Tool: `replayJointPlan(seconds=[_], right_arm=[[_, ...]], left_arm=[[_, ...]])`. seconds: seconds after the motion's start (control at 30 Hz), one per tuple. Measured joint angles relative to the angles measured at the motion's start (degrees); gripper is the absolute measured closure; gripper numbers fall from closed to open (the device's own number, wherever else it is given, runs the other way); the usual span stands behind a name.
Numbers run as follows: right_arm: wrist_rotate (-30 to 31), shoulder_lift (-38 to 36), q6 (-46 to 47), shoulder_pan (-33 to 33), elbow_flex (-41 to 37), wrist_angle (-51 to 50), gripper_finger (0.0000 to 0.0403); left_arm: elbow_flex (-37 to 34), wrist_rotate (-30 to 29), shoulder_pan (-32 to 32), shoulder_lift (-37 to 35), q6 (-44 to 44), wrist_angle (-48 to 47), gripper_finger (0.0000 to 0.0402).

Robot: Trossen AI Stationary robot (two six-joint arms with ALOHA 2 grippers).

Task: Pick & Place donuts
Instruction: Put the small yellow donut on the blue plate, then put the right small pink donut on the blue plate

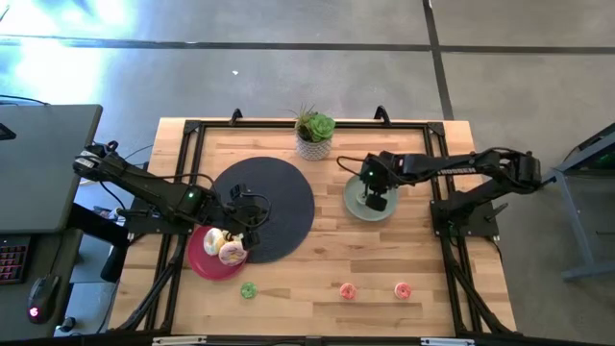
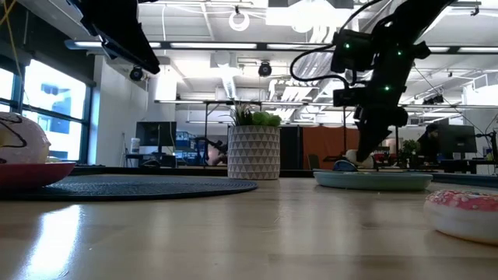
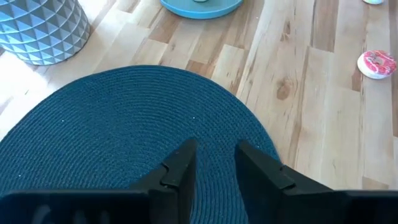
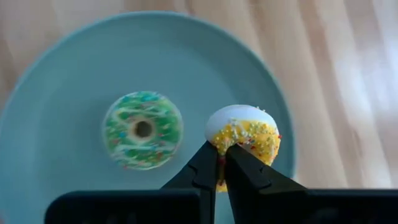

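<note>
Over the grey-green plate (image 1: 357, 204), my right gripper (image 4: 222, 149) is shut on a yellow mini donut (image 4: 249, 134). A green mini donut (image 4: 142, 129) lies flat on that plate (image 4: 56, 93). My left gripper (image 3: 216, 152) hovers open over the dark round mat (image 3: 124, 124), beside the pink plate (image 1: 197, 258) that carries two large white-iced donuts (image 1: 229, 248). On the bare wood near the table's near edge lie a green mini (image 1: 248, 289) and two pink donuts (image 1: 348, 290), (image 1: 403, 289). My right gripper pinches the yellow mini donut by its ring (image 4: 225, 163) between the two fingertips, coming from above and pointing down. The donut stands on edge in the hold, its pale underside turned up. Whether its lower rim touches the plate, I cannot tell.
A potted plant in a white patterned pot (image 1: 314, 135) stands at the far edge, between the mat and the grey-green plate. A black frame rail (image 1: 288, 123) runs around the table. Bare wood lies between the two plates and along the near edge.
</note>
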Motion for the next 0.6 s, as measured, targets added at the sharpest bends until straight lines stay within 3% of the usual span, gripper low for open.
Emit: replayJointPlan(seconds=[0.3,0.6], right_arm=[[2.77,0.0,-0.16,0.07,0.0,-1.81,0.0386],[1.89,0.0,-0.1,0.04,0.0,-2.41,0.0288]], left_arm=[[0.0,-0.11,0.0,0.0,0.0,0.0,0.0285],[0.0,-0.46,0.0,0.0,-0.04,0.0,0.0285]])
